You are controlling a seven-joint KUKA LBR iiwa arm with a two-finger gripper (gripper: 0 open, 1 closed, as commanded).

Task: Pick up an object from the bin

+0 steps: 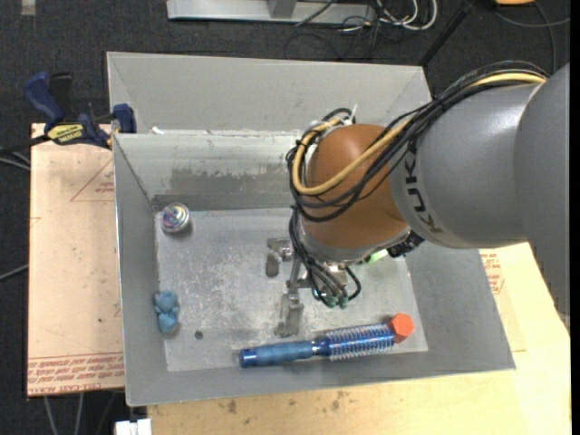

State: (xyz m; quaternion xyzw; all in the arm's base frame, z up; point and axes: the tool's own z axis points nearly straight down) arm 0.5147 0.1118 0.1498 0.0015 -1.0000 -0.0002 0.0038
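1. A grey KUKA arm, its wrist capped by a rounded orange-brown cover looped with black and yellow cables, reaches from the right into a grey metal bin.
2. The end effector hangs low over the middle of the bin's floor. Its two metal fingers stand apart, with only bare scuffed metal between them, so it grips nothing.
3. Nearest to it lies a long blue plastic brush with a bristled head and an orange tip, flat on the floor along the bin's front edge and just in front of the forward finger.
4. The brush's long axis runs roughly parallel to that front edge, rising a little toward the right. The smooth blue handle points to the front left, and the bristles and orange tip point to the front right corner.
5. A small round silvery object with a purplish top sits in the back left corner.
6. A small lumpy light-blue piece rests against the left edge toward the front, well apart from the end effector.
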